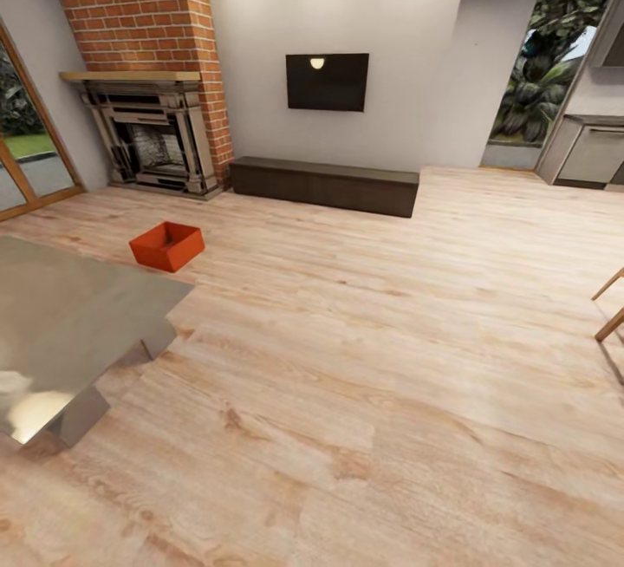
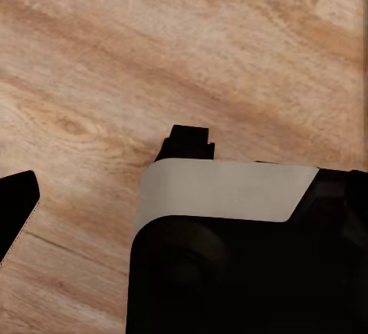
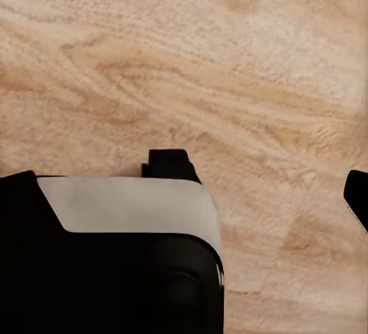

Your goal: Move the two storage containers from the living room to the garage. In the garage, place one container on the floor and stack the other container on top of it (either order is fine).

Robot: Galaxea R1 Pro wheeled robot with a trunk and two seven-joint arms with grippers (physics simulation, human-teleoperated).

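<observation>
Orange-red storage container (image 1: 167, 245) sits on the wood-plank floor (image 1: 364, 359) at about ten o'clock, near the brick fireplace (image 1: 152, 73); I'm at the fetching step, so next I must roll closer; both my grippers hang over planks, open and empty.

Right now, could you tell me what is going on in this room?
The robot is in the living room and handling nothing yet. One orange-red storage container sits on the wood-plank floor in front of the brick fireplace, untouched. Both wrist cameras look down at bare planks, with each gripper's fingers spread and empty.
</observation>
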